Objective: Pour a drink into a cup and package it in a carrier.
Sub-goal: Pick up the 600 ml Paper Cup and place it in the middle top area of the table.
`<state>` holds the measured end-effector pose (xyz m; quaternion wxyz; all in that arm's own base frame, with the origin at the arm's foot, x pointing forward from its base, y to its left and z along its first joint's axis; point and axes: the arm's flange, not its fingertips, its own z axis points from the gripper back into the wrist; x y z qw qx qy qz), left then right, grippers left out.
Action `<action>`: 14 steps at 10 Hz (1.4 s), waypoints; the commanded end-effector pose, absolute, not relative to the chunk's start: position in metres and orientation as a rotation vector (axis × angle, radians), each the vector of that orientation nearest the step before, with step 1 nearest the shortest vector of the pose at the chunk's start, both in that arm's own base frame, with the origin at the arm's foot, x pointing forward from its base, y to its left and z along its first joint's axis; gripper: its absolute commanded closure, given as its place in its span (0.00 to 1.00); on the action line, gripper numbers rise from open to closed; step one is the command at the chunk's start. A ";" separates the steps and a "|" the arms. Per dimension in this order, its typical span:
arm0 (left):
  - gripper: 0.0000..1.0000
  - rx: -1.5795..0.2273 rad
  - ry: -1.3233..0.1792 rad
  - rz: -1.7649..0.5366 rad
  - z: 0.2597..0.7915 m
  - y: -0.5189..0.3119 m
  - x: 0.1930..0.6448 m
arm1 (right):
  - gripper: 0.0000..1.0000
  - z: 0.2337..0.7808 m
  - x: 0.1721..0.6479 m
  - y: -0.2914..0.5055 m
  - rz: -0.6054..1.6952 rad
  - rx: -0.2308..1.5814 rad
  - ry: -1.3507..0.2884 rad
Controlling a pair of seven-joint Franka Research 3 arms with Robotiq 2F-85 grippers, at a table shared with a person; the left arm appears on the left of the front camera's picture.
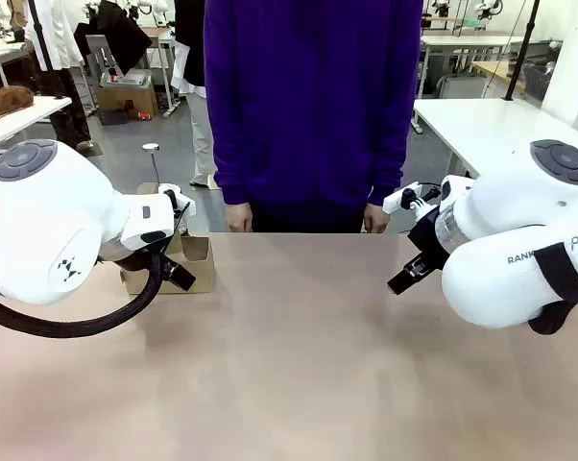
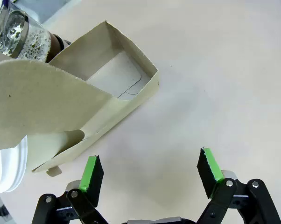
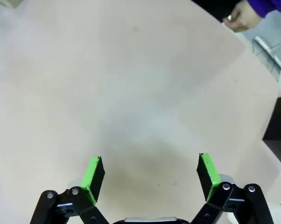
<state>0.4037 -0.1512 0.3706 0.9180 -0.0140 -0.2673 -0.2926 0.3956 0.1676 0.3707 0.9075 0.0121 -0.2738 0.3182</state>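
Observation:
The carrier [image 1: 199,265], a low brown cardboard box, stands on the table at the left. In the left wrist view the carrier [image 2: 113,79] lies just ahead, its handle panel large at the left and one slot bare. My left gripper [image 2: 150,161] hangs open over bare table right beside the box; from the front the left gripper [image 1: 179,274] is at the box's near side. My right gripper [image 3: 150,161] is open above bare table, at the right [image 1: 406,279]. I cannot make out the drink. A white rounded rim [image 2: 7,168] shows beside the carrier; I cannot tell if it is the cup.
A clear glass carafe [image 2: 17,30] with a dark band stands behind the carrier. A person in a purple top stands at the far edge, hands [image 1: 238,219] down by the table [image 1: 299,365]. One hand [image 3: 238,16] shows in the right wrist view.

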 end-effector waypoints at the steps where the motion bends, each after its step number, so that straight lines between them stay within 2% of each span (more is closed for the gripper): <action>1: 0.00 -0.029 -0.550 -0.602 0.371 -0.151 0.404 | 0.00 0.371 0.396 0.168 0.657 0.025 -0.565; 9: 0.00 -0.029 -0.550 -0.602 0.371 -0.151 0.404 | 0.00 0.371 0.396 0.168 0.657 0.025 -0.565; 12: 0.00 -0.029 -0.550 -0.602 0.371 -0.151 0.404 | 0.00 0.442 0.452 0.151 0.677 0.094 -0.549; 14: 0.00 -0.029 -0.550 -0.602 0.371 -0.151 0.404 | 0.00 0.486 0.484 0.105 0.727 0.197 -0.574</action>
